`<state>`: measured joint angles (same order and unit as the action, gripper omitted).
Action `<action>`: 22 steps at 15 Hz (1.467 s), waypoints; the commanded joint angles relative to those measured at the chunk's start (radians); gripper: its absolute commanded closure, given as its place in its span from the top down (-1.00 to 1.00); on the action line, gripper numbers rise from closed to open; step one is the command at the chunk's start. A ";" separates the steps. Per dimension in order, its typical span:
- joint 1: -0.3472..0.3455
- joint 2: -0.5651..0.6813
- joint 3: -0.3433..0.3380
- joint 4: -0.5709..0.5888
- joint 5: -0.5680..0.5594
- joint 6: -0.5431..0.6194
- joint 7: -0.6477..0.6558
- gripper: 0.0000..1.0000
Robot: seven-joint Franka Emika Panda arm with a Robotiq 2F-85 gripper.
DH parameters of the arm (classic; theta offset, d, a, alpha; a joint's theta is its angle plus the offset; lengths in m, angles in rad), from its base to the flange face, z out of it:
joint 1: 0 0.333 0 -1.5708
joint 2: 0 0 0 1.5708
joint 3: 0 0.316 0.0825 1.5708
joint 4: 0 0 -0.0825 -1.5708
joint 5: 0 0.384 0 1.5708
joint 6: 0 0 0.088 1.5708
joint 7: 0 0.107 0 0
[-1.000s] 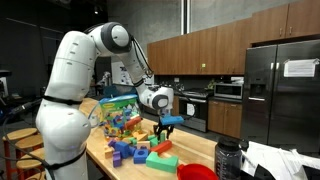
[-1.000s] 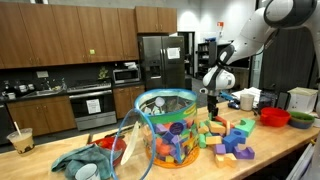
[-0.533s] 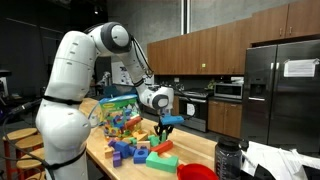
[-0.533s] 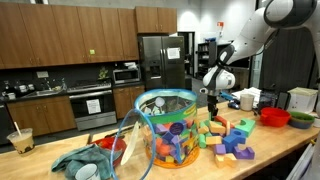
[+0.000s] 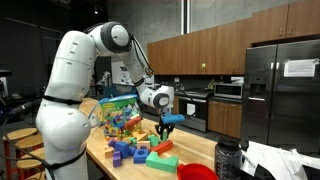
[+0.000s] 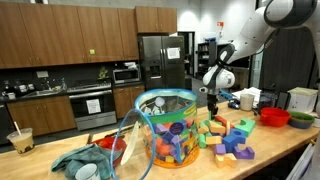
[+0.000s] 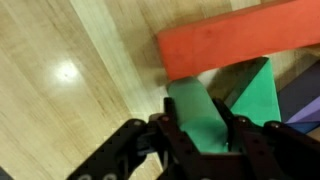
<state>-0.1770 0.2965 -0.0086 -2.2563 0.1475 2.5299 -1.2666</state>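
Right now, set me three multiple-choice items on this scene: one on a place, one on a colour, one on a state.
1. Where does the clear tub of blocks stand?
A. on the floor
B. on the wooden counter
C. on the stove

2. What colour is the block in the tool?
A. green
B. yellow
C. white

3. How is the tool?
A. wide open
B. out of view
C. shut on the block

Answers:
1 is B: the tub's base rests on the counter.
2 is A: the wrist view shows a green face.
3 is C: both fingers press the block's sides.
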 commanded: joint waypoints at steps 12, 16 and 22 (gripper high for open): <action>-0.003 -0.132 -0.072 0.030 -0.122 -0.138 0.091 -0.68; 0.005 -0.184 -0.097 -0.011 -0.177 -0.120 0.184 -0.68; 0.037 -0.316 -0.095 -0.166 -0.282 -0.131 0.476 -0.68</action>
<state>-0.1668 0.0889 -0.1006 -2.3152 -0.0809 2.4119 -0.9356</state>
